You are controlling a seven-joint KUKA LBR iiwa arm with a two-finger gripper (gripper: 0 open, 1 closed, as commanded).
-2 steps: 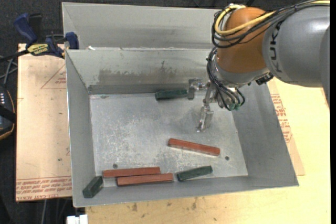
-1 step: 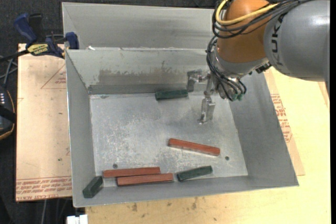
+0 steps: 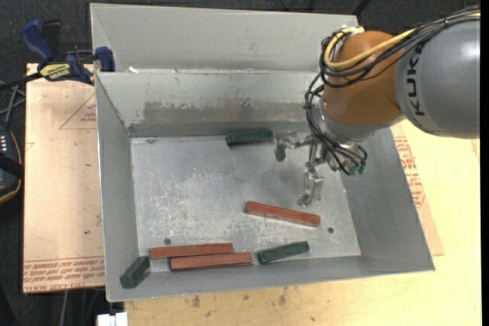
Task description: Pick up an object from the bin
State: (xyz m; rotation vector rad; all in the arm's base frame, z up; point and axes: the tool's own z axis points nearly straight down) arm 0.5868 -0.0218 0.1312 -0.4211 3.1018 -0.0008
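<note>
- The tool [image 3: 298,175] is seen spread open, nothing gripped, close by the flat reddish-brown bar [image 3: 282,214].
- Nothing is lifted yet; grasp and lift are judged outstanding.

Jaws over right end of red-brown bar [image 3: 282,214]; dark green bar [image 3: 249,137] near back wall [image 3: 206,95].

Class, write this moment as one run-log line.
gripper: open, empty | position: over bin right-centre | nearest: red-brown bar, toward front wall | also: dark green block by back wall | held: nothing
</note>
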